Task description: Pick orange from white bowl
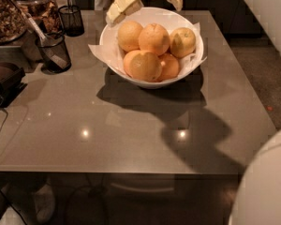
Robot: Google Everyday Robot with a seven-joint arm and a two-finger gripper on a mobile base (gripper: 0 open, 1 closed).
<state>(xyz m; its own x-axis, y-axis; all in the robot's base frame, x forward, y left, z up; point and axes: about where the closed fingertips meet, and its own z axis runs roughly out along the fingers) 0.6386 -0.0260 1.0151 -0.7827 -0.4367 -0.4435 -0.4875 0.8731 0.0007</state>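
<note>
The white bowl (110, 29), lined with crumpled white paper, stands at the back middle of the grey table. It holds several oranges. A large deep orange one (153, 39) sits on top in the middle and another large one (143, 65) lies at the front. A paler yellowish one (182, 41) is on the right. My gripper (149, 1) hangs over the bowl's back rim, above the oranges and not touching them. Its cream fingers (124, 3) are spread apart and empty. Its upper part is cut off by the frame's top edge.
Two small dark mesh cups (54, 50) (71, 18) stand left of the bowl. A tray of nuts (4, 13) and a black object (4, 81) are at the far left. A white rounded robot part (264, 186) fills the lower right corner. The table's front edge (122, 170) runs across below.
</note>
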